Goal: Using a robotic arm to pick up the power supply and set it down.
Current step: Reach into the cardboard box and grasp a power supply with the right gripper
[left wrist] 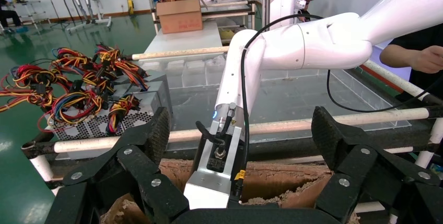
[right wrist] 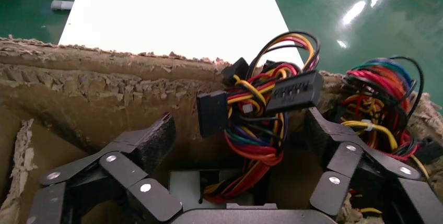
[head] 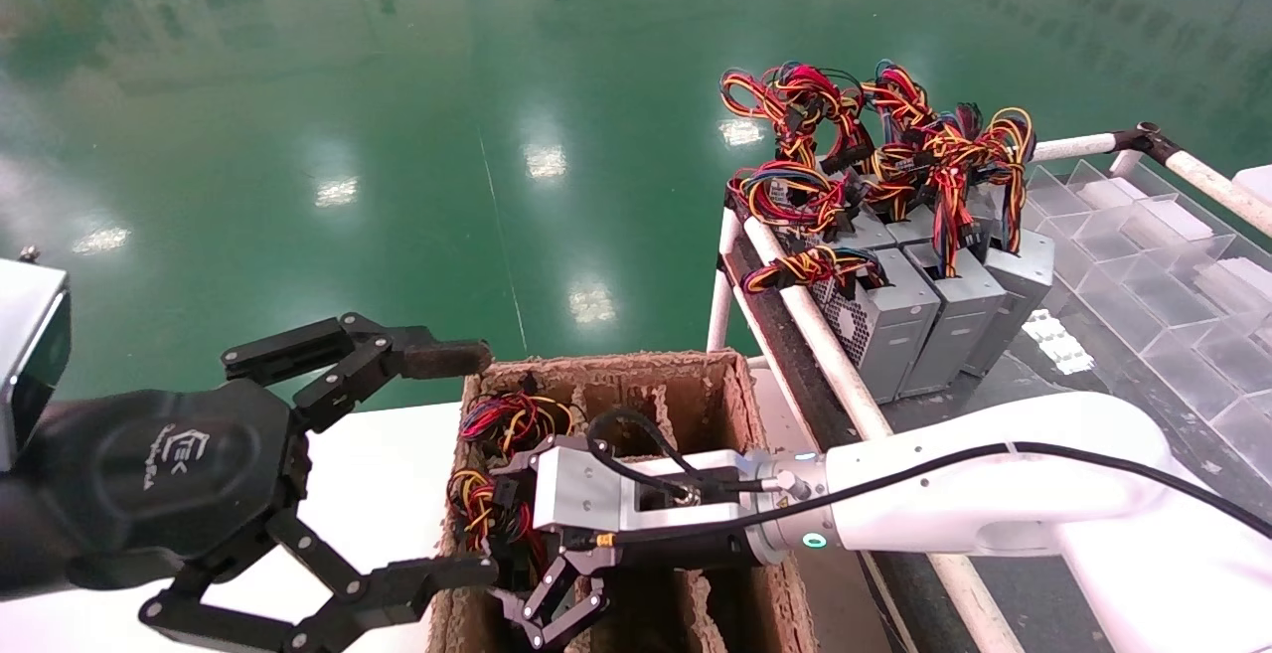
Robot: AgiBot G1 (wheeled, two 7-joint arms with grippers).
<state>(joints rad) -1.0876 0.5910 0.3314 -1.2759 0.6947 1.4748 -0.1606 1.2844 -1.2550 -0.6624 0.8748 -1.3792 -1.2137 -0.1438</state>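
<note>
The robotic arm (head: 994,494), white with a green-lit ring, reaches from the right into a brown pulp carton (head: 735,405). Its right gripper (head: 552,623) hangs open inside a compartment. In the right wrist view the right gripper (right wrist: 237,130) has its fingers on either side of a red, yellow and black wire bundle (right wrist: 261,130) without closing on it. Below them lies the silver top of a power supply (right wrist: 190,187), deep in the compartment. My left gripper (head: 462,464) is held wide open and empty beside the carton's left wall; the left wrist view shows the left gripper (left wrist: 240,125) facing the white arm (left wrist: 292,46).
Several more power supplies (head: 894,315) with wire bundles stand on a pipe-framed rack (head: 825,345) at the right. Clear divider trays (head: 1143,265) lie to the right of them. A second wire bundle (head: 507,419) fills the carton's far left compartment. A white table (head: 378,474) holds the carton. A person's hand (left wrist: 423,57) shows beyond the rack.
</note>
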